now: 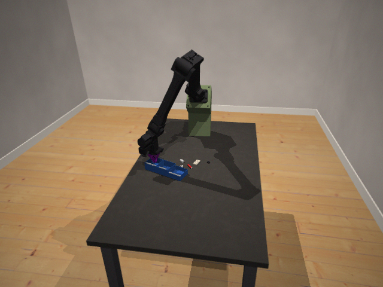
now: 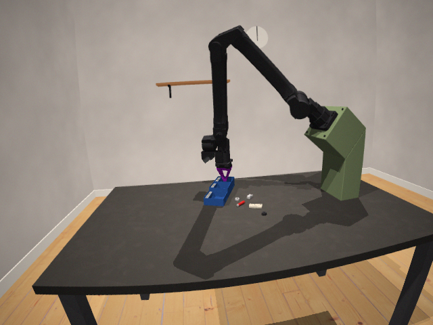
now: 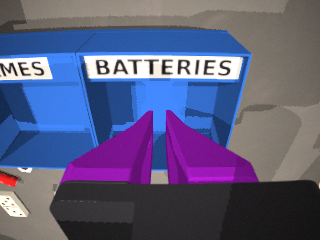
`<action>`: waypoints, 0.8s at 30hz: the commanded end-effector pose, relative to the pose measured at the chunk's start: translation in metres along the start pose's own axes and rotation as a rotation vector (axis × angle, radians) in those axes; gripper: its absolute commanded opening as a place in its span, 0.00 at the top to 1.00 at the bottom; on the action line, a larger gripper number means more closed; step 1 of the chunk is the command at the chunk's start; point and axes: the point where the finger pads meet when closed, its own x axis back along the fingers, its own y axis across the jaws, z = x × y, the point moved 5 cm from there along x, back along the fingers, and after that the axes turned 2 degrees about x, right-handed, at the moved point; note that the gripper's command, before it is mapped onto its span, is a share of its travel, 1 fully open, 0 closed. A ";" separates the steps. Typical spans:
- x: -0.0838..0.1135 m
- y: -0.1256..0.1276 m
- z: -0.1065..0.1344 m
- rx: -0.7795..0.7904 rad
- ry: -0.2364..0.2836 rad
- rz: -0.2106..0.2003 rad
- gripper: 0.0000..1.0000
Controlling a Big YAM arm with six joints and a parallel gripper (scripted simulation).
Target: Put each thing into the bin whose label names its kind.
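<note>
A blue row of three joined bins [image 1: 162, 172] [image 2: 214, 202] [image 3: 165, 40] stands on the table. In the wrist view one label reads BATTERIES and its neighbour ends in "MES"; the third is out of that view. My gripper [image 1: 154, 161] [image 2: 224, 180] [image 3: 159, 118] is slightly open and empty, pointing down at the BATTERIES bin. Beside the bins lie a red cylinder [image 1: 190, 166] [image 2: 240, 203] [image 3: 7, 179], a dotted cream domino [image 1: 196, 162] [image 2: 255, 206] [image 3: 13, 204], a white ring-like piece [image 1: 181, 165] [image 2: 237, 198], a small white block [image 1: 181, 160] [image 2: 249, 196] and a small black piece [image 1: 208, 162] [image 2: 264, 213].
The green pedestal [image 1: 199, 123] [image 2: 339, 178] carries the arm at one end of the dark table [image 1: 185, 216] [image 2: 122, 237]. The BATTERIES end of the bin row is near a long table edge. The arm's shadow falls across the table.
</note>
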 end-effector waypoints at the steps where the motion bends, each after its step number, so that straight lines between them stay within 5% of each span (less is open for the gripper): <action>1: -0.009 0.001 -0.010 0.001 -0.025 -0.001 0.92; 9: -0.024 0.001 -0.009 -0.001 -0.024 -0.001 0.92; 13: -0.011 0.000 -0.019 0.010 -0.054 0.007 0.92; 24: -0.015 -0.003 -0.009 0.001 -0.026 0.007 0.92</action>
